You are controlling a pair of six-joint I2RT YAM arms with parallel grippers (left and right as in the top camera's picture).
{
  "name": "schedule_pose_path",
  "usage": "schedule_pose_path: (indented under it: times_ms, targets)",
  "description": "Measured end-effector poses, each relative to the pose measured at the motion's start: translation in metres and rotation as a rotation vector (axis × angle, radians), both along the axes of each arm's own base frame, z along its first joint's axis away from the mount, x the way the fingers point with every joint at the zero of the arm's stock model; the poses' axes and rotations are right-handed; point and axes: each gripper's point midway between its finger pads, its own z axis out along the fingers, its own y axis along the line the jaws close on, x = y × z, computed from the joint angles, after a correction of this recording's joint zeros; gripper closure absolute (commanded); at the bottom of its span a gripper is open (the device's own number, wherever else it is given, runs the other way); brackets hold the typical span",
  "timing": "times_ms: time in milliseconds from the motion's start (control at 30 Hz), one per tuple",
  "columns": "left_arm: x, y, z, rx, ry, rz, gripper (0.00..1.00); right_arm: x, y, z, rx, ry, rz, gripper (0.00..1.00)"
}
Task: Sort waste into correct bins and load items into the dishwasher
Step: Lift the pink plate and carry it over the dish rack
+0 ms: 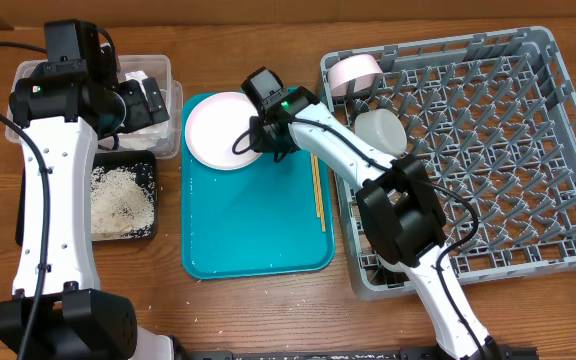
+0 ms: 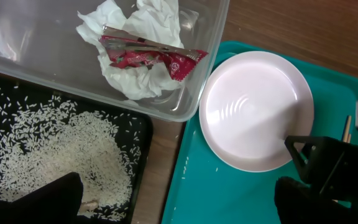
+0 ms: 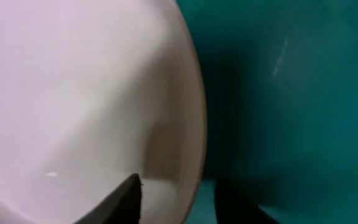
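The pale pink plate (image 1: 218,130) lies at the far left of the teal serving tray (image 1: 258,230). My right gripper (image 1: 268,138) is at the plate's right edge. In the right wrist view its fingers (image 3: 178,190) are apart and straddle the plate (image 3: 73,93) rim, one over the plate, one over the tray (image 3: 291,93). My left gripper (image 2: 179,202) is open and empty above the bins. The clear tub (image 2: 197,93) holds the napkin (image 2: 132,84) and red wrapper (image 2: 145,56). The black tray (image 2: 138,134) holds rice (image 2: 61,149). Two chopsticks (image 1: 317,190) lie on the teal tray's right side.
The grey dish rack (image 1: 488,150) stands at the right, with a pink bowl (image 1: 353,70) and a grey bowl (image 1: 380,130) in its left part. A few rice grains lie on the teal tray (image 2: 229,199). The left arm stands over the tub (image 1: 173,100) and black tray (image 1: 148,170).
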Motion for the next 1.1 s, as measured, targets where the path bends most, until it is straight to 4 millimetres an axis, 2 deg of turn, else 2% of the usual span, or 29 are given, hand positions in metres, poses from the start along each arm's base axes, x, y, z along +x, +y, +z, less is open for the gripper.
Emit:
schedule_pose_path:
  times_ms: [33, 133, 400, 533, 700, 767, 867, 1067, 1100]
  targets:
    - [0.0, 0.0, 0.0, 0.0, 0.0, 0.0, 0.0, -0.001, 0.0, -0.001, -0.002, 0.004, 0.001, 0.86]
    - [0.0, 0.0, 0.0, 0.0, 0.0, 0.0, 0.0, -0.004, -0.003, -0.004, -0.011, 0.02, -0.008, 0.96]
    - [0.0, 0.0, 0.0, 0.0, 0.0, 0.0, 0.0, -0.007, -0.007, -0.001, -0.009, 0.055, -0.018, 0.96]
    - [0.0, 0.0, 0.0, 0.0, 0.0, 0.0, 0.0, -0.005, -0.017, 0.004, -0.028, 0.068, -0.021, 0.96]
    - [0.0, 0.0, 0.0, 0.0, 0.0, 0.0, 0.0, 0.009, -0.042, 0.019, -0.1, 0.026, -0.026, 0.96]
    - [0.0, 0.0, 0.0, 0.0, 0.0, 0.0, 0.0, 0.012, -0.054, 0.031, -0.143, -0.005, -0.028, 0.96]
    - [0.0, 0.0, 0.0, 0.0, 0.0, 0.0, 0.0, 0.017, -0.07, 0.06, -0.208, -0.077, -0.041, 0.96]
    - [0.0, 0.0, 0.0, 0.0, 0.0, 0.0, 0.0, 0.022, -0.104, 0.146, -0.305, -0.261, -0.088, 0.96]
    - [0.0, 0.0, 0.0, 0.0, 0.0, 0.0, 0.0, 0.021, -0.106, 0.151, -0.31, -0.27, -0.091, 0.96]
